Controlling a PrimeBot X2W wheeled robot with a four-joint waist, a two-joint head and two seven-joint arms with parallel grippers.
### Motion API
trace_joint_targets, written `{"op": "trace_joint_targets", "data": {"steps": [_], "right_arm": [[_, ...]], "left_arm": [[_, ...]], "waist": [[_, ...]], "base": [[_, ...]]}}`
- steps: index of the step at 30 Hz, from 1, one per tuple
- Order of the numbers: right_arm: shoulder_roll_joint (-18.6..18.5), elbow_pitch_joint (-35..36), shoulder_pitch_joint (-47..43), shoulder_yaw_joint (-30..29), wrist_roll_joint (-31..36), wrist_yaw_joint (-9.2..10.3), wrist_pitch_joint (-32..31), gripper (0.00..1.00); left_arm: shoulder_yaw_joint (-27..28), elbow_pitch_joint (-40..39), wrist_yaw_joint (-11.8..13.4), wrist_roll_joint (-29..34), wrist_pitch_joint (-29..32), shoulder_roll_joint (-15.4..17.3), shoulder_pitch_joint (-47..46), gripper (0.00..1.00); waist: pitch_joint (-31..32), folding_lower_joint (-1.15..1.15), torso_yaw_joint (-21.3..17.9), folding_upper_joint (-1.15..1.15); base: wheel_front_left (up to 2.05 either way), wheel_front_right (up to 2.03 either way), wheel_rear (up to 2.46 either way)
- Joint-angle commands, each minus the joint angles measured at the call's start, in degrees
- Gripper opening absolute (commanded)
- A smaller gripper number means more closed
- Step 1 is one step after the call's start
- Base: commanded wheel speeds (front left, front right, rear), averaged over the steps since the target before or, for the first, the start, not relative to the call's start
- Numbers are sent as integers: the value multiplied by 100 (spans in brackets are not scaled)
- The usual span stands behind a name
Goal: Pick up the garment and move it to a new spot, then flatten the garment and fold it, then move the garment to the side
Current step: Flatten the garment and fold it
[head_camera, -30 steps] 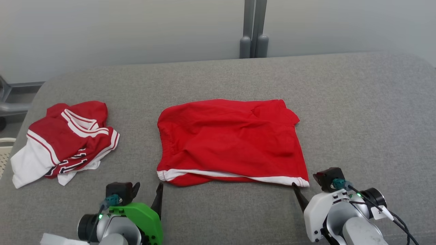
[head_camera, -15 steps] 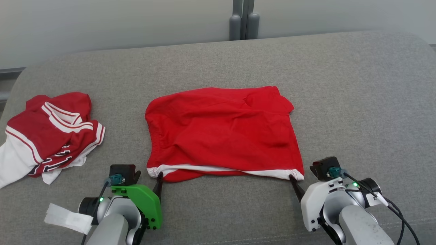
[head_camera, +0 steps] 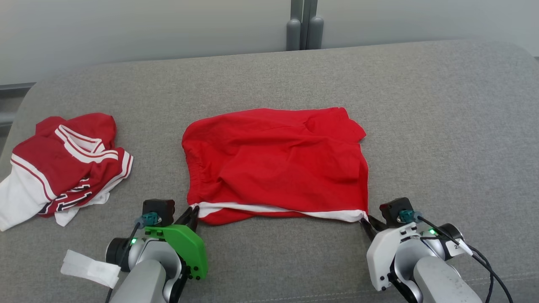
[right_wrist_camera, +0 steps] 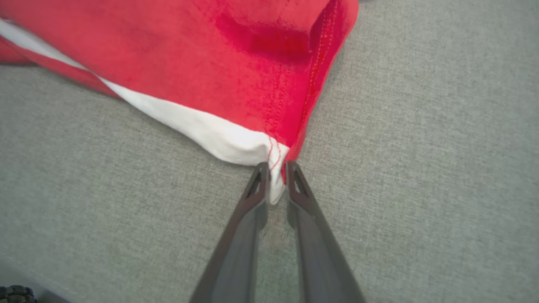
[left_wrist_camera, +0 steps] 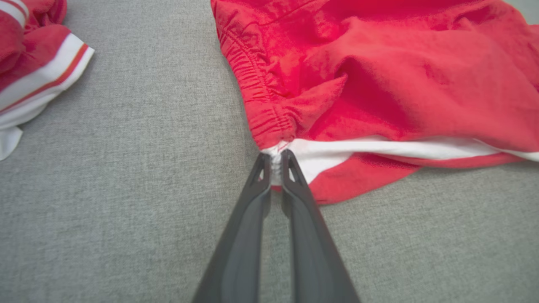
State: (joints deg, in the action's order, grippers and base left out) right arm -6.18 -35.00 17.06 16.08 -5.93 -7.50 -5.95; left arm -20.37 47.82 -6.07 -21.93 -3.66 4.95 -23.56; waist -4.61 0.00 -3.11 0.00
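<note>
Change: both finger pairs, spread a moment ago, now pinch the hem.
Left fingers (left_wrist_camera: 249, 202): clenched on the white hem corner of the red shorts (head_camera: 278, 160), at their lower left.
Right fingers (right_wrist_camera: 247, 210): clenched on the lower-right hem corner.
Shorts: spread at frame centre.
Surface: grey fabric surface (head_camera: 442, 126); red-and-white jersey (head_camera: 63, 160) crumpled at far left, well apart.
Room: pale wall (head_camera: 126, 33), grey post (head_camera: 305, 25) at top.

Garment (head_camera: 278, 164): soft matt red cloth. Surface (head_camera: 442, 126) beneath: coarse grey woven fabric.

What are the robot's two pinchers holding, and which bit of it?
Both hold the red garment: the left gripper pinches its near left white-trimmed corner, the right gripper its near right corner.
</note>
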Motion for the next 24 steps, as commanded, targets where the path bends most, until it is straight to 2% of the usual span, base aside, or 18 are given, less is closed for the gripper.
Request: {"op": "trace_joint_targets", "data": {"steps": [1,2,8,16,20,24], "right_arm": [[-25,-24,67,13,-14,2,41,13],[-28,-18,78,10,-23,2,67,0],[3,2,56,-83,-75,2,106,0],[26,335,-6,-369,-276,2,204,0],[61,653,148,-434,-578,2,81,0],[-9,986,579,-211,-998,2,-239,0]], "left_arm": [[-8,17,-23,-27,-46,13,-83,0],[-22,28,-34,-49,-56,6,-98,0],[-23,75,-61,-180,-134,-7,-123,0],[193,-279,-78,-459,-388,77,-198,0],[351,-657,-83,-651,-345,114,-360,0],[439,-1050,-105,-846,-117,200,-769,0]], "waist": [[4,0,1,0],[8,0,1,0],[73,0,0,0],[236,0,12,0],[187,0,-5,0],[-88,0,-46,0]], "base": [[0,0,0],[0,0,0],[0,0,0],[0,0,0],[0,0,0],[0,0,0]]}}
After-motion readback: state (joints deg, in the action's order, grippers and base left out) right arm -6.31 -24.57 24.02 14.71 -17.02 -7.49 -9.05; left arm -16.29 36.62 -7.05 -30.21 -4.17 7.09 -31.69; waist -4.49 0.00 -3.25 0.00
